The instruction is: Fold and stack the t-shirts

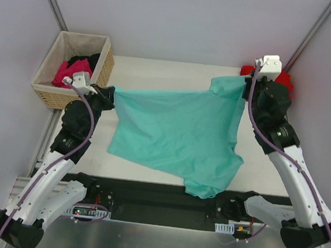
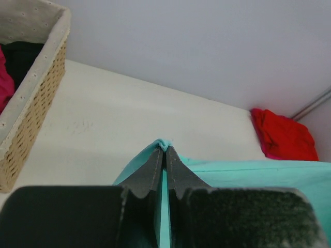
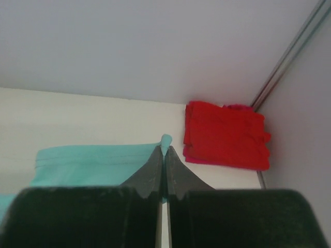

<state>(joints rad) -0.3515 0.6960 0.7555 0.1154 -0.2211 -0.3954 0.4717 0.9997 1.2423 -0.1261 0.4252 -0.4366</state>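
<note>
- Left tool (image 1: 107, 95): clenched on one corner of the teal t-shirt (image 1: 176, 136), left of frame centre in the top view. In the left wrist view the jaws are pressed together with a teal fold pinched at the tips.
- Right tool (image 1: 247, 85): clenched on the opposite corner of the same shirt, upper right of the top view. In the right wrist view a small nub of teal cloth pokes out past the closed fingertips (image 3: 158, 155).
- Teal t-shirt: strung between the two tools, with its top edge running from mid-left to upper right. The body spreads down over the table (image 1: 158, 71) across the middle of the frame. Its lowest corner reaches the dark strip at bottom centre. Can't tell how much of the cloth actually rests on the table.
- Red t-shirt (image 1: 285, 79): folded flat in the upper right corner, just behind the right tool. A pink edge shows beneath it in the right wrist view.
- Basket (image 1: 46, 90): upper left, just beyond the left tool, on the table's back left corner.
- Inside the basket: a magenta t-shirt (image 1: 68, 74) and a black t-shirt (image 1: 85, 59), both bunched up.
</note>
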